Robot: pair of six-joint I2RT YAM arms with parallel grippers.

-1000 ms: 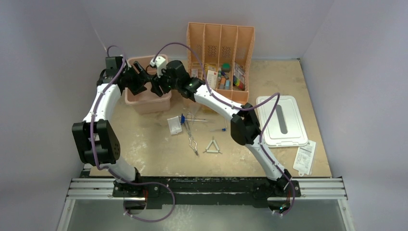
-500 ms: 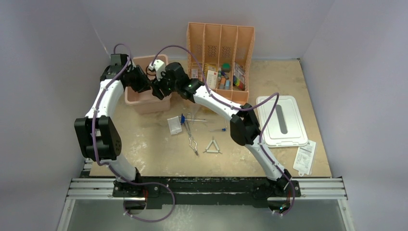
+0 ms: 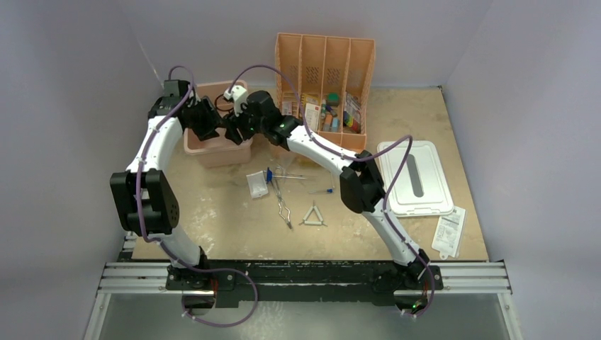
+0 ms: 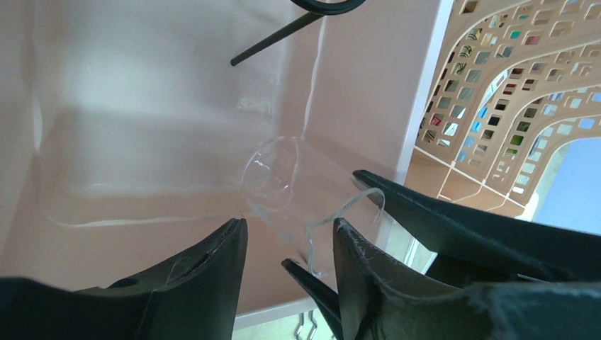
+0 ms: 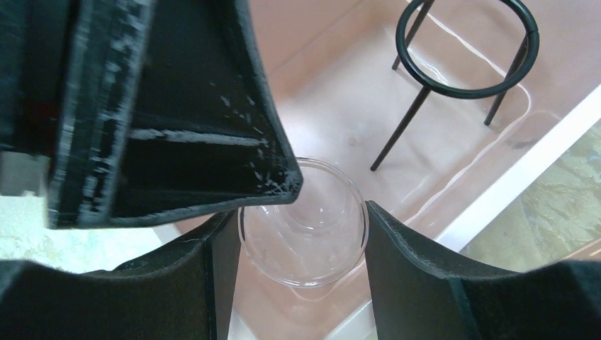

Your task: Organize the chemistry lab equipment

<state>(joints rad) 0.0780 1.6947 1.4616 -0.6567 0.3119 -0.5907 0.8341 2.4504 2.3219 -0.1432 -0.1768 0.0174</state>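
Observation:
Both grippers hang over the pink bin (image 3: 205, 152). My right gripper (image 5: 301, 212) is shut on a clear glass beaker (image 5: 305, 241), one finger on each side of its rim. My left gripper (image 4: 289, 222) is open just in front of that beaker (image 4: 273, 177), with one fingertip (image 5: 287, 185) at the rim. A black wire ring tripod (image 5: 464, 49) stands inside the bin. Metal tongs (image 3: 283, 205), a white triangle (image 3: 313, 216), a clear packet (image 3: 257, 184) and a thin blue-capped tube (image 3: 322, 191) lie on the table.
An orange divider rack (image 3: 326, 57) with colourful small items stands right of the bin. A white lid (image 3: 414, 177) lies at the right, with a paper packet (image 3: 448, 231) beside it near the table edge. The bin's walls are below both grippers.
My left arm has barely moved, but its gripper has partly closed over the bin. The right gripper has barely moved and keeps the beaker.

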